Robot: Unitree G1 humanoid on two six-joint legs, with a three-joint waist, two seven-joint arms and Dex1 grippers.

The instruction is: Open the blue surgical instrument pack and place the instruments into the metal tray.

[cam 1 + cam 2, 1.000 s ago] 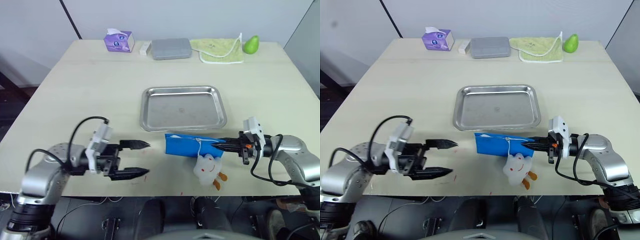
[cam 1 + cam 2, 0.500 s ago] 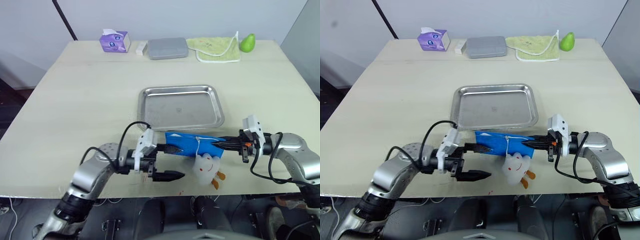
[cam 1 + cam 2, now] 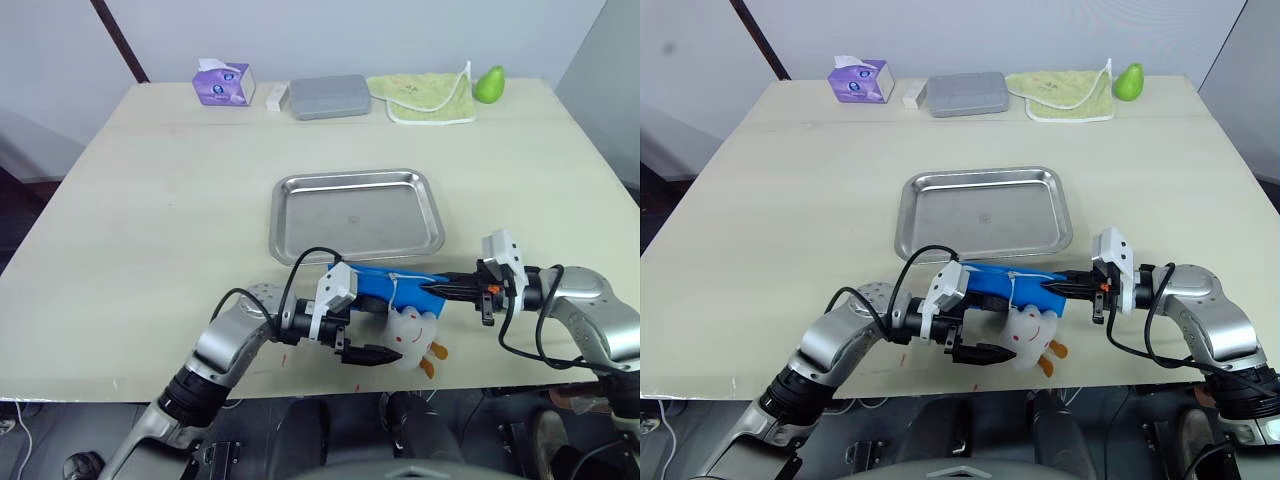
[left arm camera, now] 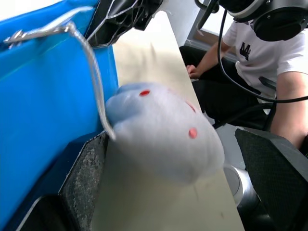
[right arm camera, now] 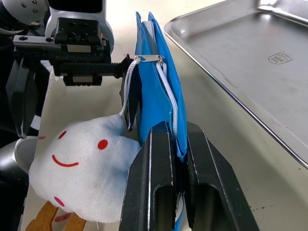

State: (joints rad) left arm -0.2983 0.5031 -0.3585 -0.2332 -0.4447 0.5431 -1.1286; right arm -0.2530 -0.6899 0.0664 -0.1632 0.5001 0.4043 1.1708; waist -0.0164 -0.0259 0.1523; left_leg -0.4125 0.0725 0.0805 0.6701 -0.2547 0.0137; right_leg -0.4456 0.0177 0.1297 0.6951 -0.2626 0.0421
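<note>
Here, a pale wooden table [image 3: 170,200] holds a shallow, shiny stainless-steel tray [image 3: 356,214] with a raised rim and rounded corners, sitting empty near its middle. Just in front of the tray, close to the table's near edge, lies a flat bright-blue fabric instrument pack [image 3: 398,288], standing on its long edge rather than lying flat. A white cord with a metal zip pull runs from the pack to a small white plush cloud charm [image 3: 408,335] with a red smile and orange feet, which rests on the table against the pack.

The right gripper [image 5: 174,144] comes in from the robot's right, and its two black fingers are pressed together on the pack's right end, pinching the blue fabric between them. The left gripper [image 3: 358,330] reaches in from the left with its fingers spread wide apart, one finger at the pack's left end and the other below, beside the plush charm; it holds nothing.

Along the table's far edge sit a purple tissue box [image 3: 222,83], a matte grey rectangular box [image 3: 328,97], a pale green cloth [image 3: 430,96] and a green pear [image 3: 488,85].
</note>
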